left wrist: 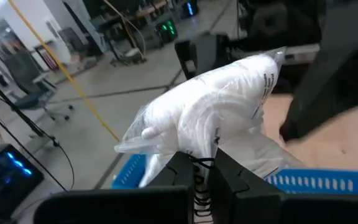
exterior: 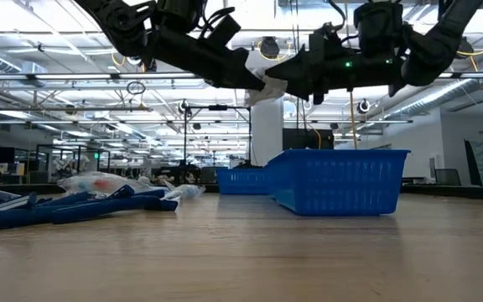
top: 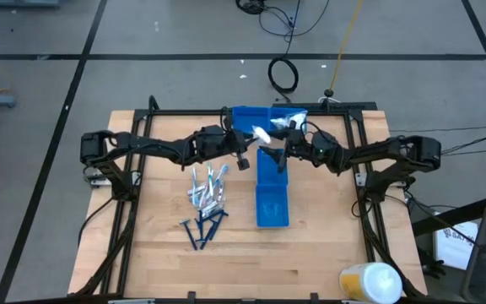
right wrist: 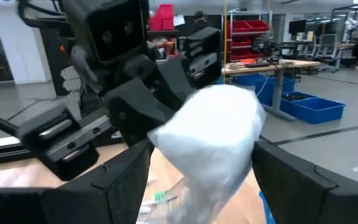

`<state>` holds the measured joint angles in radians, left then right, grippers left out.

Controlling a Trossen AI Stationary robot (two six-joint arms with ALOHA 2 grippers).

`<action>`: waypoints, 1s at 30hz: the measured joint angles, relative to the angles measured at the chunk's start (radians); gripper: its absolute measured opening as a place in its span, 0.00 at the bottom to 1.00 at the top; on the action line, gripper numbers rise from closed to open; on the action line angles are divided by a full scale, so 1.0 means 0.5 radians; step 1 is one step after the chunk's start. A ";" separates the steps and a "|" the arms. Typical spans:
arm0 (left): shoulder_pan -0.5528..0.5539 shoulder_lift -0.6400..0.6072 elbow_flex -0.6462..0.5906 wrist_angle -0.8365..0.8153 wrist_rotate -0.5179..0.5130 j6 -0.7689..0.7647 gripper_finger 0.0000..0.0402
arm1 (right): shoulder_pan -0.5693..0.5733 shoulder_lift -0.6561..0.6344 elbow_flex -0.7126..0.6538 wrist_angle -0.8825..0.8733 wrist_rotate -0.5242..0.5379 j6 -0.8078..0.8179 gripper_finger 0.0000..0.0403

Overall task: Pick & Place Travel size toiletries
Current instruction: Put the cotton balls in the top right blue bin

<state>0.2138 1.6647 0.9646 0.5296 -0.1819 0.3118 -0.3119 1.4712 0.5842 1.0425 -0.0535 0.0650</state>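
A white plastic packet (top: 260, 133) hangs in the air over the blue bins, between my two grippers; it also shows in the low view (exterior: 262, 86). My left gripper (top: 250, 142) is shut on it, as the left wrist view (left wrist: 199, 177) shows. My right gripper (right wrist: 207, 180) is open, with one finger on each side of the same packet (right wrist: 213, 134); I cannot tell whether they touch it. More toiletries lie in a pile (top: 207, 190) on the table, with dark blue razors (top: 202, 228) nearer the front edge. My left gripper pinches one end of the packet (left wrist: 199, 152) between its two fingers, coming from the table's left. The packet sticks out beyond the fingertips toward the right arm. It is lifted clear of the table and the bins.
A long blue bin (top: 271, 198) stands at the table's middle. A second blue bin (top: 245, 116) at the far edge holds white packets (top: 292, 122). A yellow and white bottle (top: 369, 283) is at the near right corner. Bare wood lies along the near edge.
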 joint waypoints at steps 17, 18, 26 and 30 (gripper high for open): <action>-0.009 0.000 0.000 0.007 -0.016 -0.209 0.25 | -0.005 0.055 0.023 0.001 0.111 -0.117 0.27; -0.013 0.000 0.000 0.010 -0.023 -0.219 0.29 | -0.004 0.054 0.023 -0.001 0.109 -0.128 0.24; -0.085 -0.062 0.050 -0.003 -0.431 -0.039 0.56 | -0.119 0.010 0.027 -0.162 0.219 -0.312 0.04; -0.113 -0.068 0.058 0.021 -0.690 0.043 0.63 | -0.249 -0.044 0.021 -0.330 0.505 -0.411 0.04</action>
<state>0.1575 1.6307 0.9937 0.5401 -0.5270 0.3332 -0.4366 1.4491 0.5948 0.8774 0.1989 -0.1407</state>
